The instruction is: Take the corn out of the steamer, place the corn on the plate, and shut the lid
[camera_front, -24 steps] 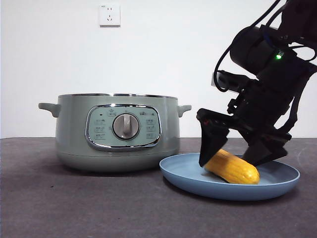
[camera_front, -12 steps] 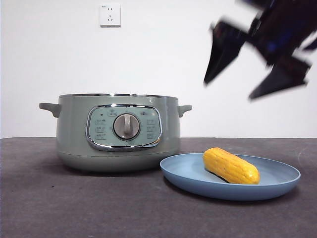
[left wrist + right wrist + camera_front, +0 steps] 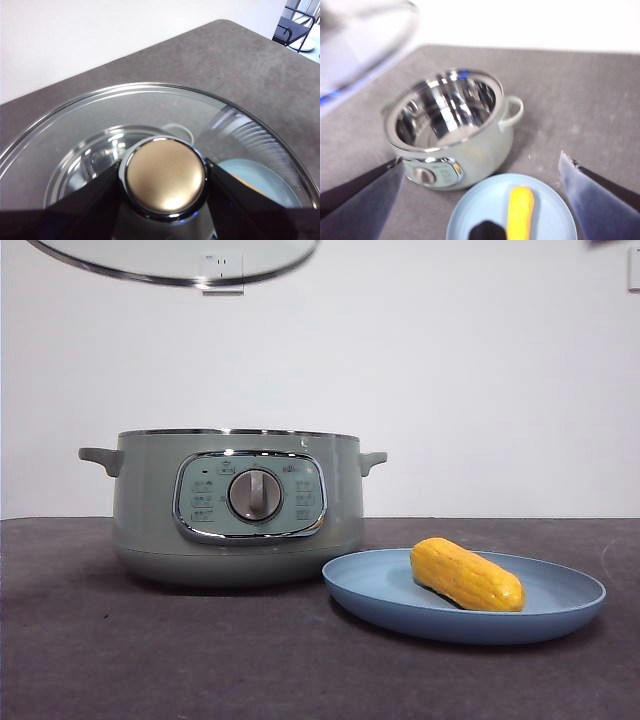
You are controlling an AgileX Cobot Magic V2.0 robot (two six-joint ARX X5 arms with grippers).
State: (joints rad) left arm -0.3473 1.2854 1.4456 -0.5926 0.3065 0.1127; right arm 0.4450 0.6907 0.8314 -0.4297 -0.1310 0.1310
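Right end effector [image 3: 480, 200] has left the plate [image 3: 380, 605]: 1.0 s ago it straddled the corn [image 3: 466, 574] in the front view, 0.5 s ago it was a blur high above, and now that view shows none of it. Its wrist camera looks down from well above, both jaws spread wide apart with nothing between them.

We note the corn lying free on the light-blue plate, which sits just beside the steamer [image 3: 235, 505] on the desk [image 3: 150, 660]. Steps 1 and 2 of the task look finished to us.

Left end effector [image 3: 164, 180] is clamped on the knob [image 3: 165, 175] of the lid [image 3: 240, 130], 1 jaw on each side. New in the front view: the lid's chrome rim now shows at the top edge, above the steamer and well apart from it; it was absent 0.5 s ago. Through the glass, the left wrist view shows the steamer's open bowl below.

Our judgement: only the closing step is left. The lid needs centring over the steamer's rim, then a level descent until it seats.
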